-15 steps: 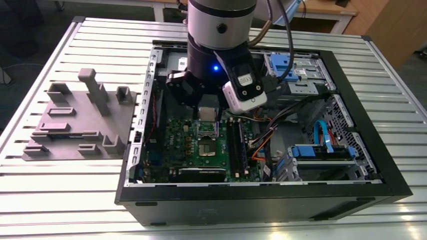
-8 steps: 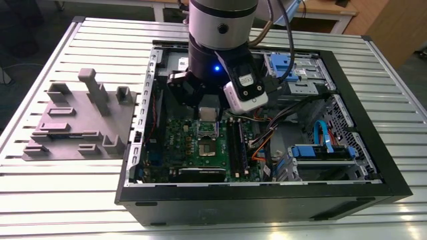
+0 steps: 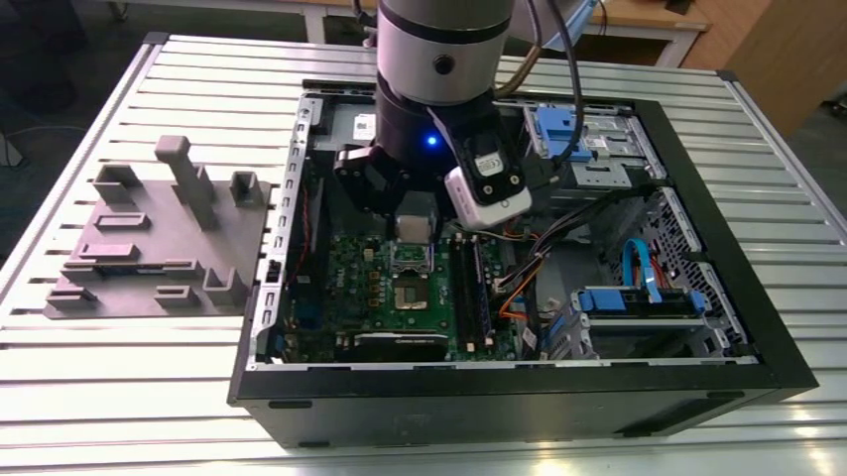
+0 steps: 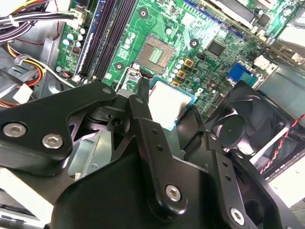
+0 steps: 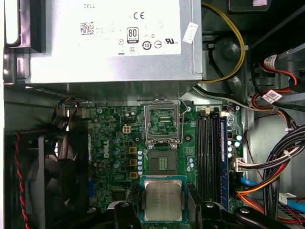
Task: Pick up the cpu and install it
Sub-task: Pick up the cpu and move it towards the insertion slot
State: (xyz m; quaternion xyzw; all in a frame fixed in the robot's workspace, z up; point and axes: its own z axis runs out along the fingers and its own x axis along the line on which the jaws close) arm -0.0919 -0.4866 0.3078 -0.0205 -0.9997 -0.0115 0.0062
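The cpu [image 5: 163, 199], a small square chip with a silver-grey metal top and pale rim, is clamped between my black fingers [image 5: 125, 213] in the first wrist view. My gripper [image 5: 163, 211] is shut on it by two opposite edges. The chip hangs level above the green motherboard [image 5: 114, 143], just short of the open socket [image 5: 163, 164], whose load plate [image 5: 162, 121] stands raised. In the second wrist view the cpu [image 4: 167, 101] sits in my gripper [image 4: 167, 109], with the socket [image 4: 156, 52] beyond it. In the exterior view my gripper [image 3: 415, 226] is low inside the open computer case [image 3: 530, 392].
A grey power supply box with a white label [image 5: 109, 38] stands close beside the socket. A black fan [image 5: 62, 176], memory slots [image 5: 212, 152] and cable bundles [image 5: 267, 162] flank the board. A purple-grey tray with upright blocks [image 3: 146, 238] lies at the exterior view's left.
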